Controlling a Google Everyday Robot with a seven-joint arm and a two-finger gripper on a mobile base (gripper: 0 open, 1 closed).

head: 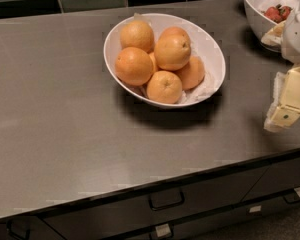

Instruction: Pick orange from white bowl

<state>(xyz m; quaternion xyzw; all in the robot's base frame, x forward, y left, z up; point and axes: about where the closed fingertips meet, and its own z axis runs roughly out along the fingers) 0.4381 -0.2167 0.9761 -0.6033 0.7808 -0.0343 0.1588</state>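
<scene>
At the centre of the camera view, the white bowl (210, 44) is seen on the grey counter (55, 134), paper-lined and heaped with oranges. The orange (172, 51) is perched topmost, pressed against its neighbours. At the right edge the gripper (285, 109) is held over the counter, well apart from the bowl; it is fully open. A bowl of red berries (255, 9) stands at upper right.

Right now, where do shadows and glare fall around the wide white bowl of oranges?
Camera view: the glossy white oval bowl casts a dark shadow forward onto the grey countertop, which shows a soft sheen near its front edge; the cream gripper hangs at the right edge, brightly lit.
</scene>
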